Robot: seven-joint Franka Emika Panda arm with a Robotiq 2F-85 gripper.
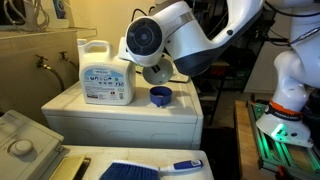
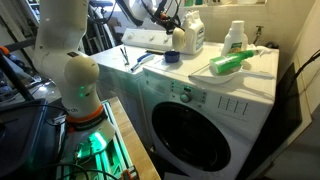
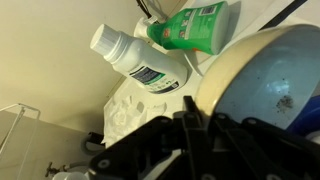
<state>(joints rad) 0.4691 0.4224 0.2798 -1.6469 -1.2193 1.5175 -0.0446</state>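
No text can be read: labels on the white detergent jug (image 1: 106, 75), the white bottle (image 3: 143, 65) and the green bottle (image 3: 192, 24) are too blurred.

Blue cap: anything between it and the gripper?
Only the white cup held in the gripper. The gripper hangs shut on it, close above the blue cap on the washer top. The detergent jug stands off to the side, not between them.

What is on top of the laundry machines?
A jug, a blue cap, a white bottle and a green bottle lying on its side. In an exterior view the arm covers the surface behind the cap.
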